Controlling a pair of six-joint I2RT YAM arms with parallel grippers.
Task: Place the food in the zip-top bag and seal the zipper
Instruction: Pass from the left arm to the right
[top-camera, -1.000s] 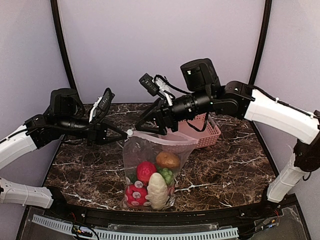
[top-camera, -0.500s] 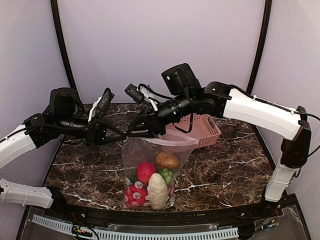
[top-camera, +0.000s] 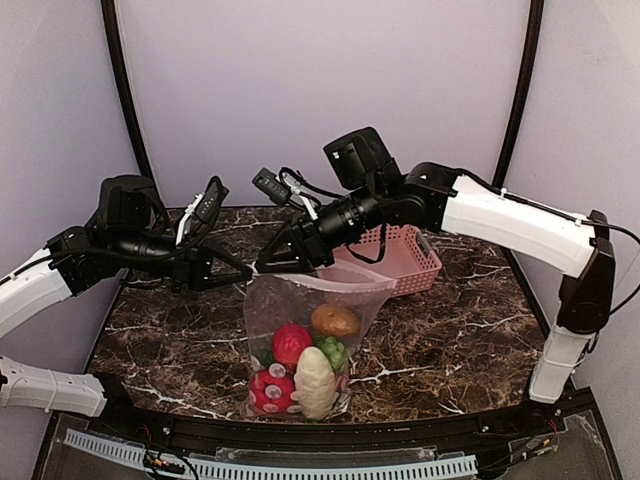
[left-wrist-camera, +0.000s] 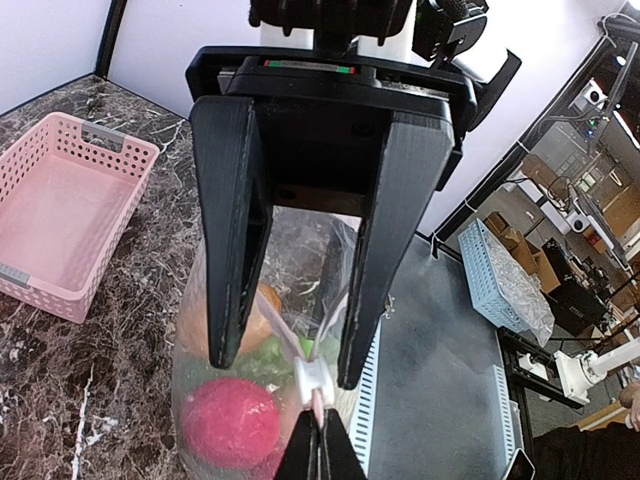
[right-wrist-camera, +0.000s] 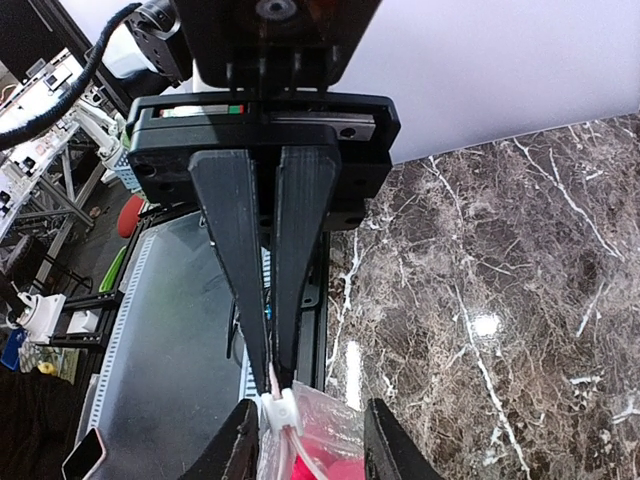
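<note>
The zip-top bag (top-camera: 300, 300) hangs upright over the marble table. Inside lie the food pieces: an orange fruit (top-camera: 335, 320), a red tomato (top-camera: 291, 342), a green piece (top-camera: 333, 352) and a cream-white vegetable (top-camera: 316, 382). My right gripper is shut on the end of the pinkish zipper (top-camera: 335, 279), just behind the white slider (left-wrist-camera: 312, 377). My left gripper faces it with jaws apart. They straddle the bag mouth at the slider (right-wrist-camera: 278, 410), which lies against one finger. From above, both grippers meet at the bag's left top corner (top-camera: 258, 270).
A pink slotted basket (top-camera: 405, 262) stands at the back right of the table, behind the left arm. The black front rail (top-camera: 300, 435) runs just below the bag's bottom.
The left gripper has travelled left along the bag mouth to the slider and its jaws have narrowed. The right gripper and the bag have stayed put.
</note>
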